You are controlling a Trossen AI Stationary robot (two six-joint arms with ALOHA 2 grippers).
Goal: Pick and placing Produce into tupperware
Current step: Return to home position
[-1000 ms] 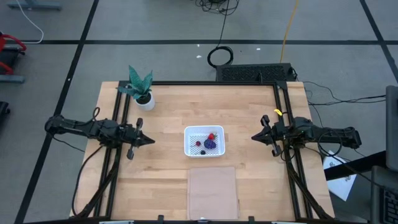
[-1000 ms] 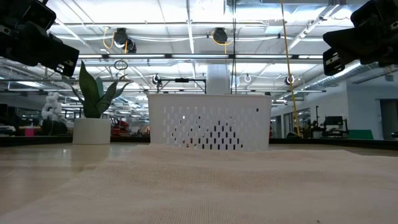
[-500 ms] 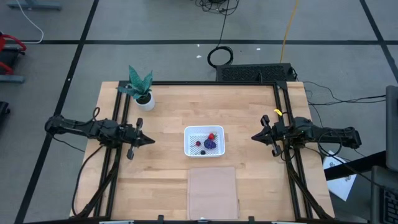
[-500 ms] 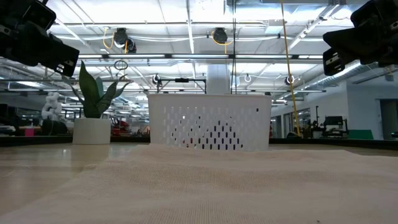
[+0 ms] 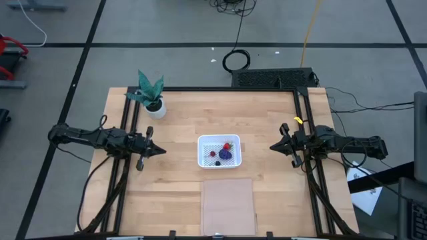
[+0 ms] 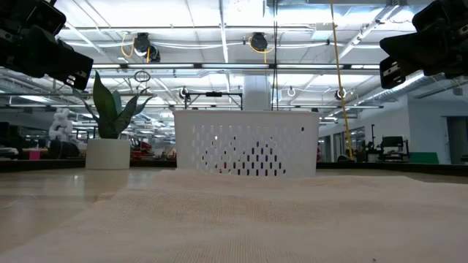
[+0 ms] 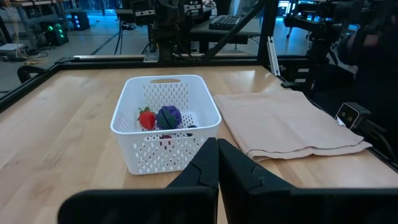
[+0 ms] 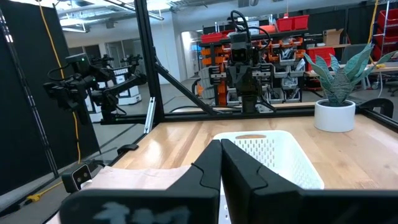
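The white container (image 5: 219, 151) with perforated walls stands at the table's middle; it also shows in the low view (image 6: 246, 142) and both wrist views (image 7: 165, 121) (image 8: 273, 155). Inside lie the purple cluster (image 7: 168, 116), a red strawberry piece (image 7: 147, 118), another red piece (image 5: 213, 153) and a dark berry (image 5: 217, 162). My left gripper (image 5: 162, 151) hovers left of the container, shut, fingertips meeting (image 7: 217, 146). My right gripper (image 5: 272, 147) hovers right of it, shut (image 8: 221, 148). Both point at the container and hold nothing.
A beige cloth sheet (image 5: 228, 205) lies flat on the table just near of the container. A green potted plant (image 5: 151, 95) in a white pot stands at the far left corner. Black frame rails (image 5: 124, 177) run along both sides of the table.
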